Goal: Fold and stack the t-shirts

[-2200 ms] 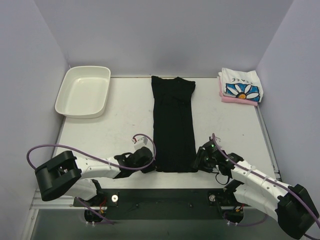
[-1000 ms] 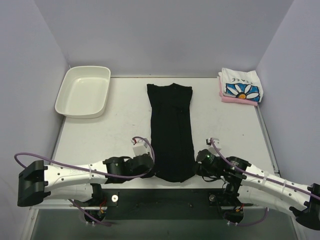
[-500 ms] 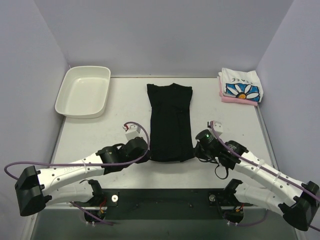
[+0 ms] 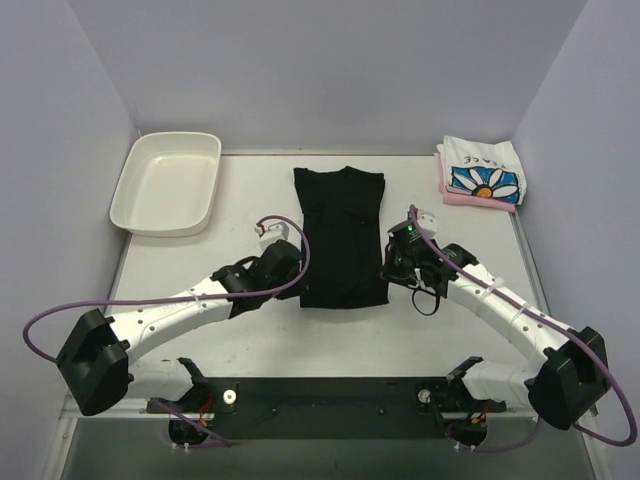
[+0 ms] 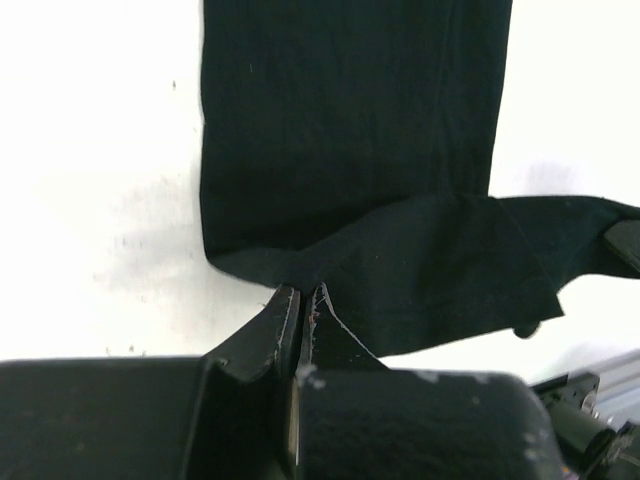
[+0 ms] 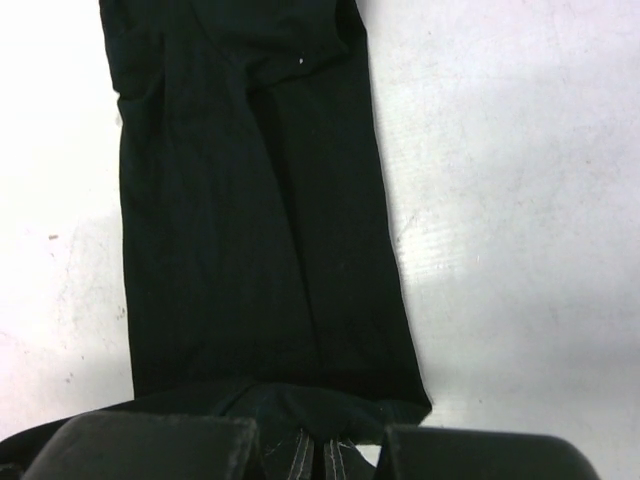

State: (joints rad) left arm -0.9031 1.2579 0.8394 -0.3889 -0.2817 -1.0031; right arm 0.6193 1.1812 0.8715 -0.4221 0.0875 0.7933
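Note:
The black t-shirt (image 4: 340, 235) lies as a long narrow strip at the table's middle, its near end lifted and carried back over itself. My left gripper (image 4: 296, 262) is shut on that end's left corner, my right gripper (image 4: 390, 262) shut on its right corner. In the left wrist view the raised black t-shirt hem (image 5: 420, 270) hangs from the closed left gripper (image 5: 303, 298) above the flat cloth. In the right wrist view the black t-shirt (image 6: 250, 200) stretches away from the shut right gripper (image 6: 322, 440). A folded white daisy-print t-shirt (image 4: 483, 170) rests on a pink one (image 4: 475, 199) at far right.
A white plastic tray (image 4: 167, 183) stands at the far left corner of the table. Walls close in the left, back and right sides. Purple cables loop from both arms near the front edge.
Both grippers have carried the near hem of the black t-shirt away from the front edge toward the collar, so the strip now looks shorter. The arms stretched forward with it.

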